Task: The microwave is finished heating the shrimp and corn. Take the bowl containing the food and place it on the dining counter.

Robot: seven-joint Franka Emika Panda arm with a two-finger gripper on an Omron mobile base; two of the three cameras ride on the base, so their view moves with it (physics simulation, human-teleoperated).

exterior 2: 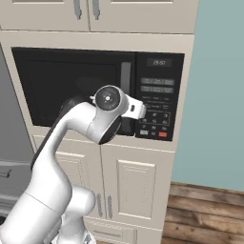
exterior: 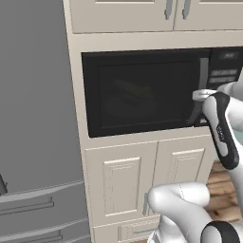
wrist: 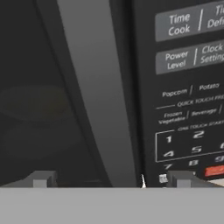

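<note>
microwave dark glossy glass, wood floor

A home kitchen. A black built-in microwave sits in a wall of cream panelled cabinets, with a grey refrigerator to the left. Wood flooring and a teal wall lie right.

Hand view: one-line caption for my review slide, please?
Open gripper straddling the handle of the closed microwave, keypad alongside.
</note>
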